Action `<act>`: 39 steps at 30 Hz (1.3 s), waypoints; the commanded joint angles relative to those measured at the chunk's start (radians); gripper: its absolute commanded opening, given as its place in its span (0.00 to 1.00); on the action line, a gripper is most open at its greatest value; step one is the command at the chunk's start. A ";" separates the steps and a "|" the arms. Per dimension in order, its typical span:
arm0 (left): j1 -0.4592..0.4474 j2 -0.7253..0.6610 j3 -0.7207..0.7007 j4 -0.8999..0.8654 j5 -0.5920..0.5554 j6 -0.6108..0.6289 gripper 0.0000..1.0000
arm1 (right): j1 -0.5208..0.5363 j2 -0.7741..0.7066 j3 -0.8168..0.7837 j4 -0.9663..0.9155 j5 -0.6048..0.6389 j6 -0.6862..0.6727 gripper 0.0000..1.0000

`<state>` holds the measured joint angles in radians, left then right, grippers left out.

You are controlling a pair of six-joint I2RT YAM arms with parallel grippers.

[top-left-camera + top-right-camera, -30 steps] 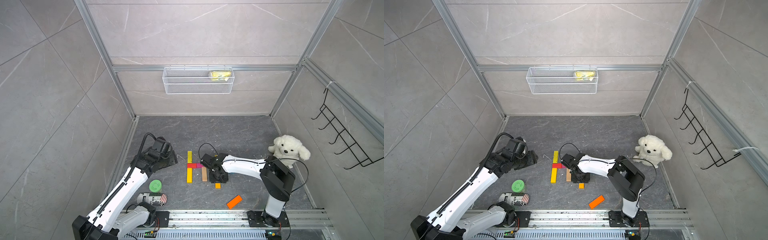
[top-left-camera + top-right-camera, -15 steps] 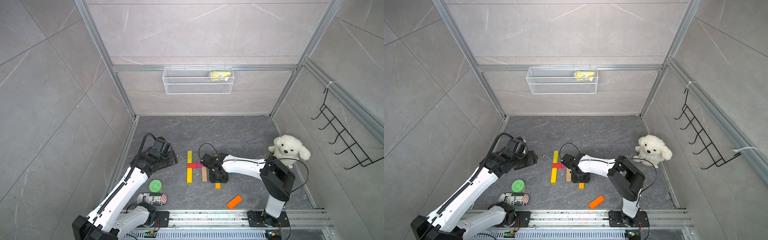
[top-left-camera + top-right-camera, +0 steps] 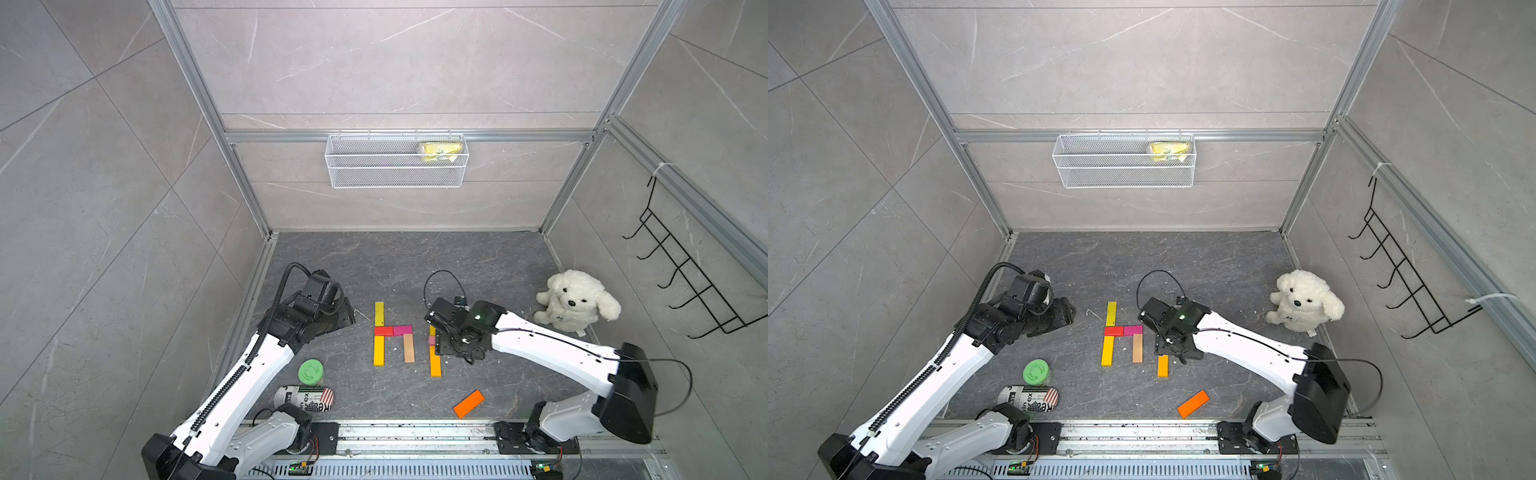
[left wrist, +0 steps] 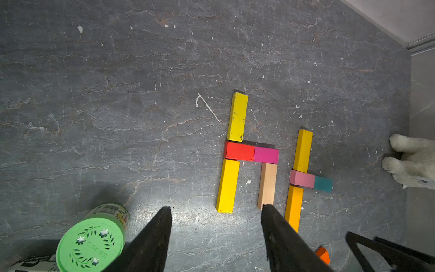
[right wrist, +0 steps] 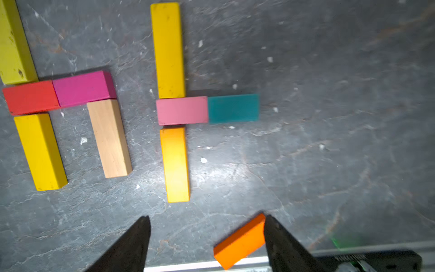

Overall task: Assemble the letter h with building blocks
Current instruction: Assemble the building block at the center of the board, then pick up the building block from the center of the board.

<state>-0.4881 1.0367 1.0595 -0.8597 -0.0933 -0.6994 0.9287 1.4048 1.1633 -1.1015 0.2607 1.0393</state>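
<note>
Both claws are empty. The right claw (image 5: 206, 216) gapes wide just above the teal block (image 5: 233, 108), and the left claw (image 4: 216, 206), jaws apart too, sits off to one side. The teal block lies flat on the worktop (image 3: 415, 266), butted end to end against the pink block (image 5: 181, 110). The orange block (image 3: 468, 403) lies loose and skewed near the rail (image 3: 415, 432). My worry is that a fingertip swinging away, or the orange block set in as the leg, knocks that loose crossbar crooked.
</note>
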 commanded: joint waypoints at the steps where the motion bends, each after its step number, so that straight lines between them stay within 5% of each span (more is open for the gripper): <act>1: 0.005 -0.001 0.030 -0.001 0.025 0.019 0.66 | 0.021 -0.066 -0.085 -0.218 0.096 0.189 0.81; 7: 0.005 0.055 0.037 -0.002 0.082 0.046 0.66 | 0.094 -0.187 -0.258 -0.159 0.039 0.411 0.82; 19: 0.005 0.031 -0.004 0.016 0.082 0.040 0.67 | 0.208 -0.131 -0.422 0.105 -0.101 0.565 0.80; 28: 0.005 0.023 -0.021 0.017 0.078 0.037 0.67 | 0.219 -0.094 -0.525 0.288 -0.186 0.602 0.57; 35: 0.005 0.023 -0.029 0.024 0.078 0.030 0.67 | 0.214 -0.040 -0.512 0.315 -0.179 0.545 0.35; 39: 0.005 0.019 -0.024 0.023 0.066 0.032 0.67 | 0.100 0.046 -0.406 0.316 -0.251 0.189 0.28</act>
<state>-0.4881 1.0775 1.0332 -0.8505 -0.0238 -0.6804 1.0943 1.3815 0.6731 -0.7963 0.0547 1.4754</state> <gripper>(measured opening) 0.669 0.309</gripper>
